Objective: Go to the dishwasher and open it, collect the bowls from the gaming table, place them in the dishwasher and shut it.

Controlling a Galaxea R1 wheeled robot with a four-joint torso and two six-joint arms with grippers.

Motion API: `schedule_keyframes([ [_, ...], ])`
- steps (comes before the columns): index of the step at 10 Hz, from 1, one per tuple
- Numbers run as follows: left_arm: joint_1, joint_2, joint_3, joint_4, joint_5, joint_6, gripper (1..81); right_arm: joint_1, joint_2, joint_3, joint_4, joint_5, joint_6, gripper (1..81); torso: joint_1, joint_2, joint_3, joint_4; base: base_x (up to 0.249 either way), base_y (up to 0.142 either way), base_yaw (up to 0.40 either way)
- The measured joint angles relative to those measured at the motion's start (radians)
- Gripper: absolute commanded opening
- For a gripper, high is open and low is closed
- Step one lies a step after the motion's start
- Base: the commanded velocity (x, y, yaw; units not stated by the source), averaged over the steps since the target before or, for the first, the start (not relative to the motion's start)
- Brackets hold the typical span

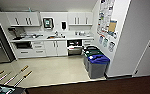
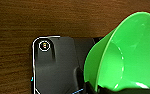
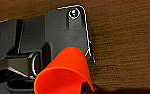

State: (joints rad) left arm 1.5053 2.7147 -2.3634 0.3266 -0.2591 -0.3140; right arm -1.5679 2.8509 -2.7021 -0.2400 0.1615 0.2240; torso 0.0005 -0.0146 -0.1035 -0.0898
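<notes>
Currently left claw [image 2: 101,87] grips green bowl [image 2: 126,57], right claw [image 3: 84,88] grips orange bowl [image 3: 63,72], dishwasher [image 1: 74,47] open mid-frame ahead under the surface [image 1: 53,38], slightly right of centre, neither arm clearly nearer.

Translucent bright green plastic bowl [image 2: 127,53] tilted at right of frame, dark robot plate [image 2: 57,67] lower centre; brown wood-grain surface [image 2: 41,17] behind

Kitchen evenly bright from overhead, pale floor [image 1: 53,71] shows soft glare; head view blurry, wide-angle bends edges; wrist views soft, green bowl [image 2: 126,55] glowing, glossy highlights
</notes>
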Motion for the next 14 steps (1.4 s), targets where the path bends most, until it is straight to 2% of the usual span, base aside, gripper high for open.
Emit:
schedule_keyframes([
  [6,0.0,-0.002,0.015,0.0,0.0,0.001,1.0,0.0,-0.009,0.118,0.0,0.006,0.004,1.0,0.0,0.0,0.0,0.0,0.179,0.0,0.0],
  [14,0.001,-0.006,0.02,0.0,-0.003,0.0,1.0,-0.002,-0.02,0.103,0.001,0.012,0.004,1.0,0.0,0.0,0.0,0.0,0.18,0.0,0.0],
])
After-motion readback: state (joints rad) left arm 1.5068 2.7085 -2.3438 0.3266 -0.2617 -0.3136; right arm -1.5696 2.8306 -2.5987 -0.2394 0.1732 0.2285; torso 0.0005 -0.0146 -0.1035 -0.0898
